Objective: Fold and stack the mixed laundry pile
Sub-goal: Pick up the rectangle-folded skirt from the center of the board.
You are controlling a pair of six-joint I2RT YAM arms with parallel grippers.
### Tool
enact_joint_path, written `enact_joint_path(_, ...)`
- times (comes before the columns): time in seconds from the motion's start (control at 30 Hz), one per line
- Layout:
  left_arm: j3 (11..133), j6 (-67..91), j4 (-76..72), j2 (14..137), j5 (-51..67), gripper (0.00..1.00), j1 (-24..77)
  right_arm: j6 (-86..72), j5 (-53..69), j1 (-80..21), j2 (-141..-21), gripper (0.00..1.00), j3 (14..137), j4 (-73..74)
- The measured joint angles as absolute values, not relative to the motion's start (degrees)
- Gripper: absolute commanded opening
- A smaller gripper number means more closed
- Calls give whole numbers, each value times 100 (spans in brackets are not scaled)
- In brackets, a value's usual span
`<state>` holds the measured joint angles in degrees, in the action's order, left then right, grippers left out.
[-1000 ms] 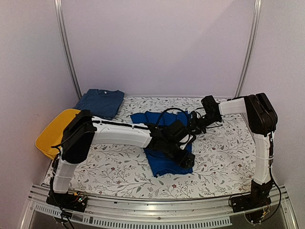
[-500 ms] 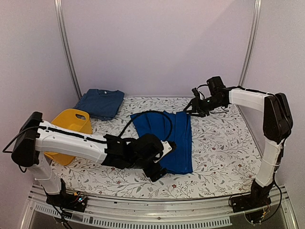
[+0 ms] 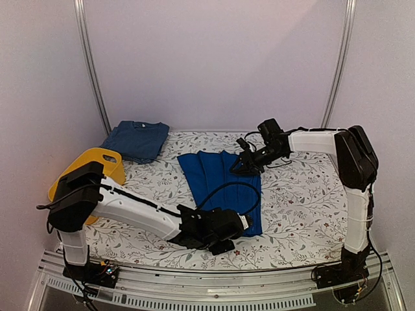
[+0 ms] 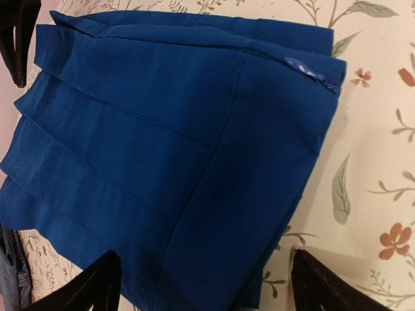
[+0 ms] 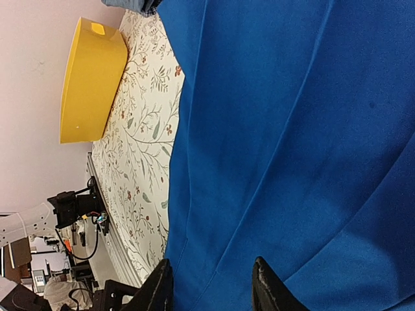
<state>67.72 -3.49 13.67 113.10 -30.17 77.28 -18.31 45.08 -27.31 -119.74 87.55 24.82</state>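
Now one royal-blue garment (image 3: 220, 181), one slate-blue shirt (image 3: 136, 139), one tub (image 3: 96, 157); left jaws gape, right jaws seemingly parted.

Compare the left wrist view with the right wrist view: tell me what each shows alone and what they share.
Left wrist only: a pale shiny fastener on the royal-blue pleated cloth garment. Right wrist only: the yellow plastic tub. Both: that garment, the floral-patterned table cover, and parts of both grippers.
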Motion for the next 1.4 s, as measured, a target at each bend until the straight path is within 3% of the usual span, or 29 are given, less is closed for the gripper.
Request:
enact_joint_path(0.17,7000,-797,1072,11638,-3437,71,7749,-1691,4587,-2731,-12280,37,9043,2484)
enact_joint_path(0.23,7067,-993,985,11754,-3627,54,7749,-1647,4606,-2731,-12405,36,9111,2475)
enact_joint_path(0.33,7113,-1125,941,11856,-3778,14,7747,-1559,4604,-2731,-12575,35,9120,2512)
enact_joint_path(0.4,7113,-1232,1020,11863,-3750,0,7747,-1505,4604,-2733,-12687,36,9120,2552)
enact_joint_path(0.8,6912,-1212,1835,10344,-2314,0,7749,-766,4554,-2950,-12490,41,8549,2982)
enact_joint_path(1.13,7113,-784,2860,9878,-862,0,7850,-681,5551,-3271,-11795,33,8809,2515)
enact_joint_path(1.4,7846,-561,3579,9872,-344,0,7640,-659,5898,-4370,-12392,32,7476,2174)
